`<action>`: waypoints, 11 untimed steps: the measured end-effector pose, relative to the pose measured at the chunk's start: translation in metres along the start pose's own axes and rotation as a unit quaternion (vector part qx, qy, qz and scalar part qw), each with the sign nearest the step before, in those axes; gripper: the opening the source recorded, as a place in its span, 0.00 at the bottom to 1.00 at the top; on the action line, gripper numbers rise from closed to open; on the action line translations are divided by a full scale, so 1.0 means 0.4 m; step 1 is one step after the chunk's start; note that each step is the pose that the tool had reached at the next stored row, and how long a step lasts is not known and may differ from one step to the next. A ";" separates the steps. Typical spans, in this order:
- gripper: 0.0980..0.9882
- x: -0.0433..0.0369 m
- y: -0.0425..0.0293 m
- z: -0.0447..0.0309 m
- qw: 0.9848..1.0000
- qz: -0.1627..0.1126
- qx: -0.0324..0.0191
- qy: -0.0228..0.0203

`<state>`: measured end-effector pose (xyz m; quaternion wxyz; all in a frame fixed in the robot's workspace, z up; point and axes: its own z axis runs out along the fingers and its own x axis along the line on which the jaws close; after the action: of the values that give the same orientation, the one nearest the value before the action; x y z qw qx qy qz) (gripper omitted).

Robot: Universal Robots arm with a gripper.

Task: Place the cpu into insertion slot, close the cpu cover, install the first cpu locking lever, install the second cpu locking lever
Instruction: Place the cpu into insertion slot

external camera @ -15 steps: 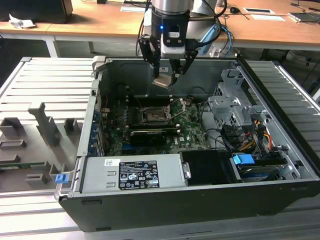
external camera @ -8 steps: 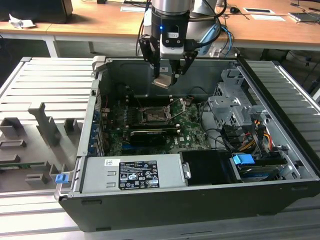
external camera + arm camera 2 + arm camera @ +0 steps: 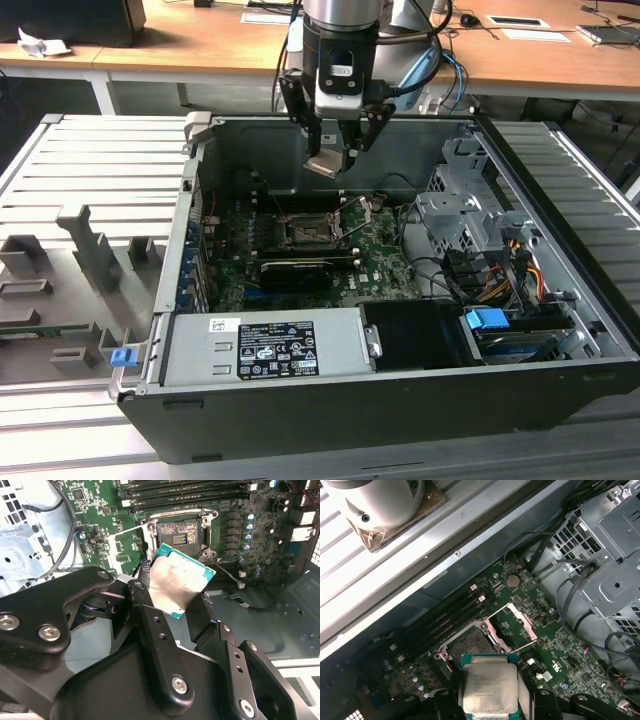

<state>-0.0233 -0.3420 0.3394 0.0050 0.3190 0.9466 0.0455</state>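
I'm holding the cpu [image 3: 325, 164] in the end effector [image 3: 328, 160], above the open PC case [image 3: 300, 400].
Exterior view: it hangs clamped over the insertion slot [image 3: 307, 231]. Second wrist view: the chip sits tilted between the fingers [image 3: 147, 615], apart from the bare socket. First wrist view: the cpu cover [image 3: 522, 621] stands raised.

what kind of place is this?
Probably a lab or workshop assembly bench: an open computer case on a slatted metal table, wooden desks behind, the claw holding the cpu above it.
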 end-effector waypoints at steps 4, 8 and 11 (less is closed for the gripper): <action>0.48 0.000 0.000 0.000 1.000 0.016 0.000 -0.001; 0.48 0.000 0.000 0.000 1.000 0.026 0.000 -0.002; 0.48 0.000 0.000 0.000 0.999 0.036 -0.001 -0.003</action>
<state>-0.0233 -0.3420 0.3392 0.0067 0.3531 0.9345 0.0453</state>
